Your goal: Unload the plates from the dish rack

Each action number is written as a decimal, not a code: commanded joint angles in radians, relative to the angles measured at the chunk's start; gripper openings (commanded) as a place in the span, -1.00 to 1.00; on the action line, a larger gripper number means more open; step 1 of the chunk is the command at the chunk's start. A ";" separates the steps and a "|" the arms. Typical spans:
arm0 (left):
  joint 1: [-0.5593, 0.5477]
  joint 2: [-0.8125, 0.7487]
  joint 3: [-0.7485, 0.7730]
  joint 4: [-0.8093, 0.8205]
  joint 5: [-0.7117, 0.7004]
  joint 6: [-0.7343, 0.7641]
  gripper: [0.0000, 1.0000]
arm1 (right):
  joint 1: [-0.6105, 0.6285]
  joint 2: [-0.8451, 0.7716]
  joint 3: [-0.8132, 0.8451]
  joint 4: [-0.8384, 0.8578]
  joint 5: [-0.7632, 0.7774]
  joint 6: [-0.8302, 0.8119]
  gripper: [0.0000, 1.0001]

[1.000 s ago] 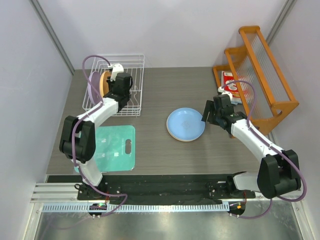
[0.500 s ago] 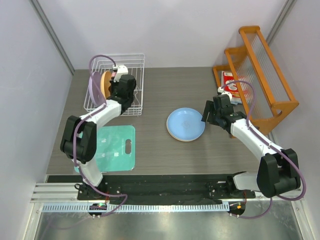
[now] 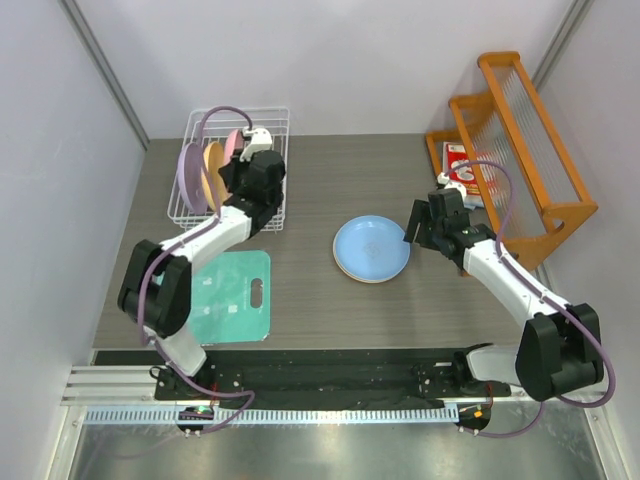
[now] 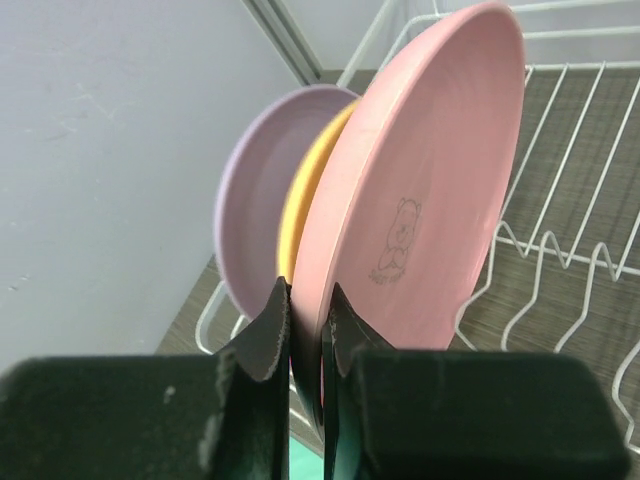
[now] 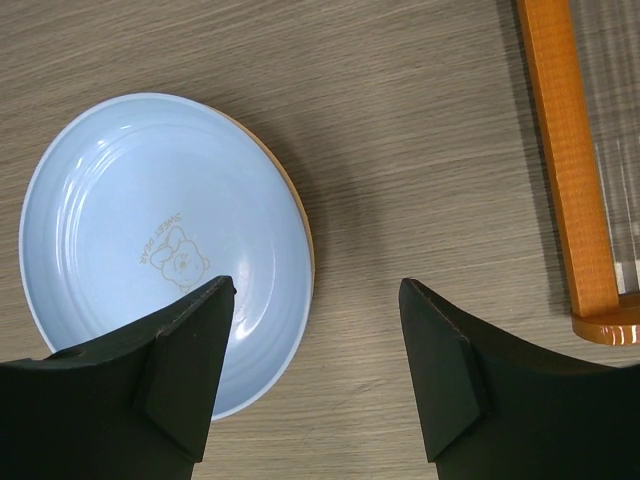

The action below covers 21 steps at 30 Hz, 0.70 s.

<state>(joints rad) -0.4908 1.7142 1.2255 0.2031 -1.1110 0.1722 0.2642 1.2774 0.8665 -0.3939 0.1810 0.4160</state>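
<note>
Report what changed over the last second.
The left end effector, shut on the pink plate, shifted right and farther back over the rack, drawing it away from the purple plate and yellow plate. The right end effector stayed open beside the blue plate.

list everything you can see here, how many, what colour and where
dish rack: 1, white wire, far left of the table
lavender plate: 1, on edge in the rack, leftmost
yellow-orange plate: 1, on edge, between the lavender and pink ones
pink plate: 1, on edge at the rack, rim pinched
light blue plate: 1, flat, mid-table, top of a stack
orange plate: 1, under the blue one, only its rim shows
cutting mat: 1, teal, near left
shelf rack: 1, orange wood, far right
packet: 1, red and white, at the shelf rack's foot
table: 1, grey wood grain
left gripper: black, shut on the pink plate
right gripper: black, open, above the blue plate's right edge
</note>
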 commanded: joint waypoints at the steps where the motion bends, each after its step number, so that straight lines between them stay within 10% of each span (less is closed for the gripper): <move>1: -0.012 -0.168 0.035 -0.025 -0.053 -0.037 -1.00 | -0.002 -0.044 0.023 0.001 0.006 -0.009 0.46; 7: -0.023 -0.275 0.086 -0.314 0.061 -0.201 -1.00 | 0.000 -0.036 0.043 0.001 -0.028 -0.003 0.46; 11: -0.028 -0.369 0.081 -0.482 0.421 -0.463 -1.00 | 0.007 -0.043 0.072 0.018 -0.119 0.001 0.46; 21: -0.058 -0.352 -0.009 -0.459 0.899 -0.773 -1.00 | 0.033 -0.063 0.074 0.289 -0.417 0.090 0.45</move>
<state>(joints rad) -0.5282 1.3468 1.2289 -0.2665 -0.4263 -0.4458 0.2855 1.2388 0.8959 -0.2558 -0.0956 0.4583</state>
